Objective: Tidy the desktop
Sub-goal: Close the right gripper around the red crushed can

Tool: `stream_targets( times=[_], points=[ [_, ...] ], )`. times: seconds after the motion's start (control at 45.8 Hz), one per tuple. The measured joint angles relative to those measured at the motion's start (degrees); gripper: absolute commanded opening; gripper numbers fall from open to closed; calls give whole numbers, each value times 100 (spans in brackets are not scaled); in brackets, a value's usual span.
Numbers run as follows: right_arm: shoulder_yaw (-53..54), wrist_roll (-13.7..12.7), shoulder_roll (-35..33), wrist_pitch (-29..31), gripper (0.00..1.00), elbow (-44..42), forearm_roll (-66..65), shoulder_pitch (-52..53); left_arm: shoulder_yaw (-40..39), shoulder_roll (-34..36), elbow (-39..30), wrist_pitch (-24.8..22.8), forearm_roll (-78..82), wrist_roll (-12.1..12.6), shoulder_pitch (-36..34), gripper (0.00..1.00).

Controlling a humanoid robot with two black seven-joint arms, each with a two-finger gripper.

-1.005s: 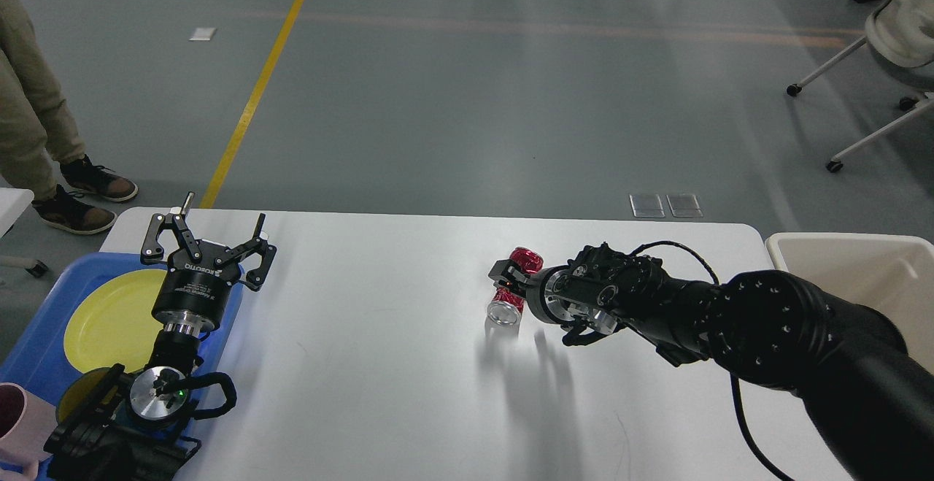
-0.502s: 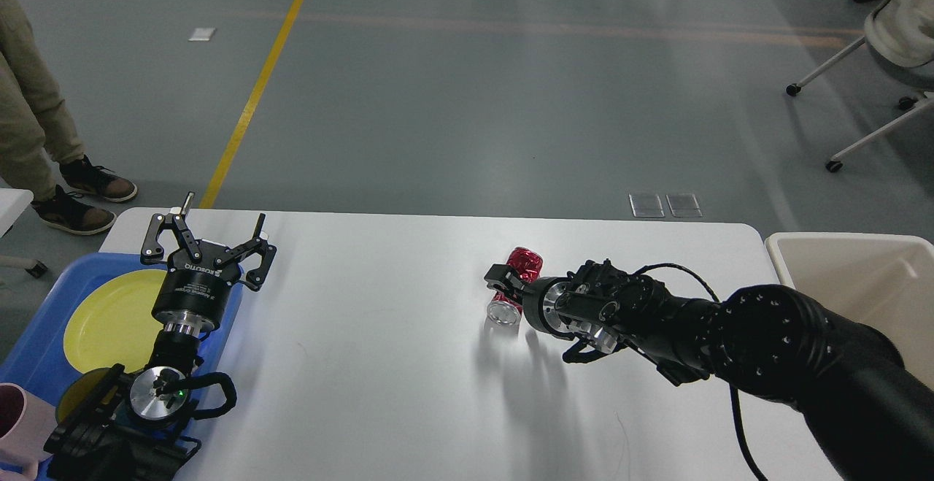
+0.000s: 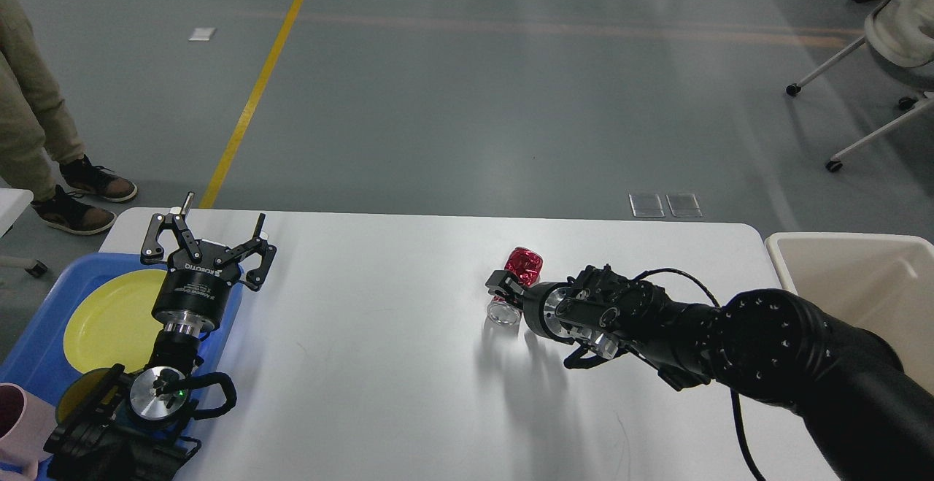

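Yellow plate (image 3: 109,317) in blue tray (image 3: 44,335)

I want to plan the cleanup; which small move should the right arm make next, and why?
Probably close the right end effector on the crushed red can and lift it. The can lies on the desktop, the fingers seem to straddle it, and the beige bin stands open at right.

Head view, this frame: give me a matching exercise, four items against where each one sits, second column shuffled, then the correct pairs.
Items:
1. red can
2. yellow plate
3. beige bin
4. left gripper

Places:
A. in the blue tray
B. past the desktop's right end
C. lying mid-desktop at the right gripper
D. raised, fingers spread, near the far-left corner

Pairs: 1-C, 2-A, 3-B, 4-D
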Motion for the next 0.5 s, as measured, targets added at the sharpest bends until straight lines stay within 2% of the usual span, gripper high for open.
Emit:
stream_targets(
  times=[0.066, 0.502],
  points=[
    [0, 6, 0, -1, 78, 0, 0, -11, 0, 0, 0, 0, 0, 0, 0, 96],
    [0, 41, 0, -43, 78, -7, 0, -26, 0, 0, 0, 0, 3, 0, 0, 96]
  ],
)
